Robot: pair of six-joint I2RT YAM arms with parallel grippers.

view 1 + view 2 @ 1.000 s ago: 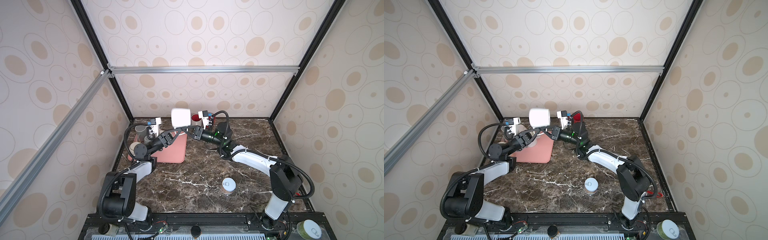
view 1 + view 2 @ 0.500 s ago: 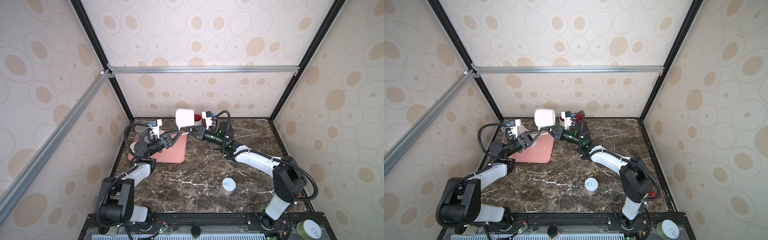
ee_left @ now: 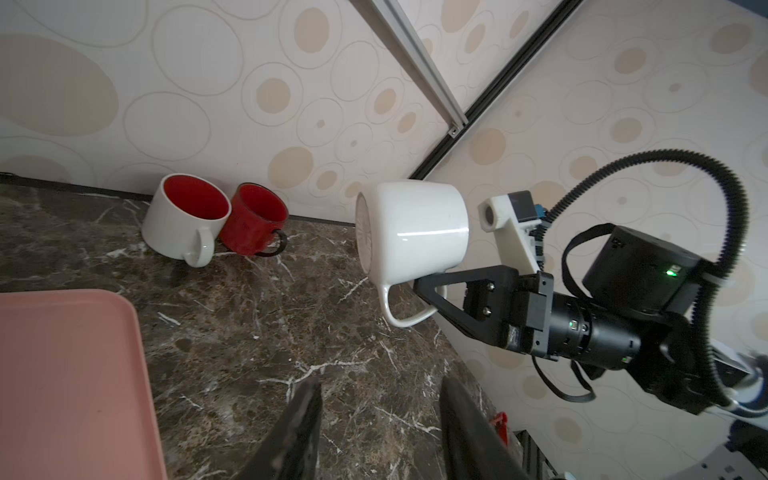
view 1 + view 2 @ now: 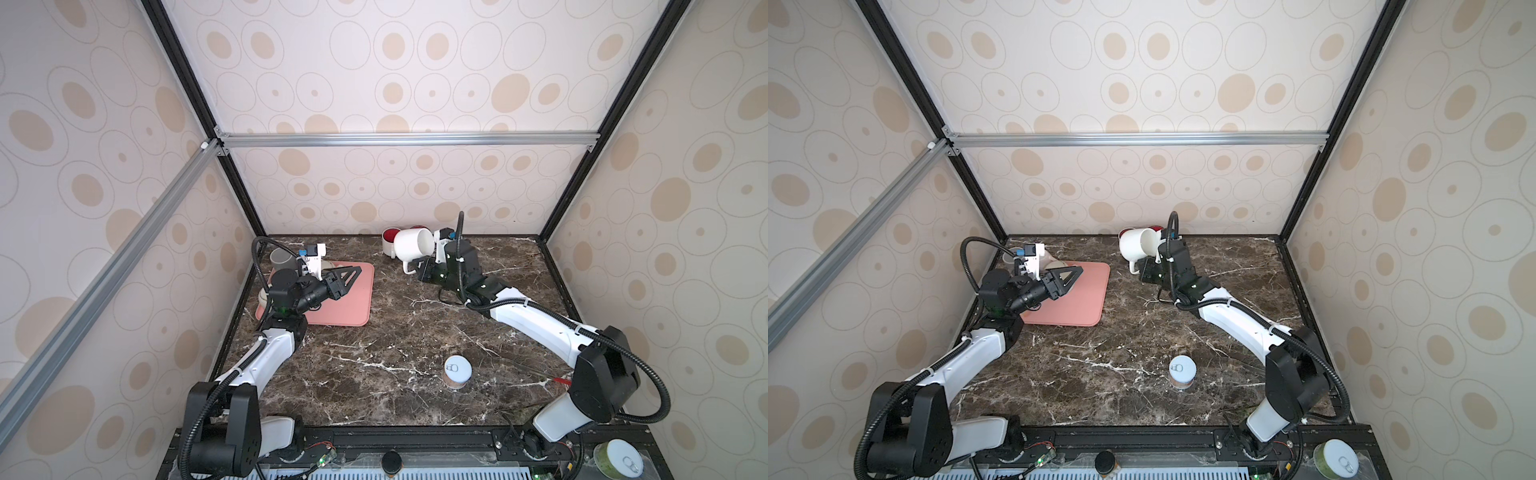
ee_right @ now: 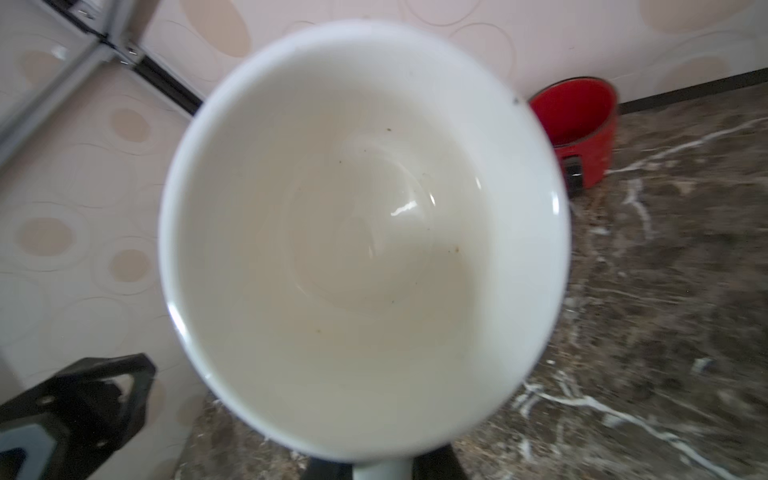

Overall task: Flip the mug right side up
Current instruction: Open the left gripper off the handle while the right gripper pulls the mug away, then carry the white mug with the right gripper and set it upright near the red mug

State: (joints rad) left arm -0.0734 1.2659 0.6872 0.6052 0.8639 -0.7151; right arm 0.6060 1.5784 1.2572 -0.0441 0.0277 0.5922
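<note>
The dark marble worktop [image 4: 374, 374] sits inside spotted walls. Near its back edge my right pincer [image 3: 432, 286] is clamped on the handle [image 3: 392, 318] of the white mug [image 4: 413, 248], holding it in the air on its side, close to a red-lined mug [image 3: 187, 220] and a red mug [image 3: 253, 224]. I judge the flip about half done: the mouth must come up, then set-down and release, while my left pincer [image 4: 352, 276] hovers over the pink tray [image 4: 345, 307] by the left edge, jaws partly apart and empty.
</note>
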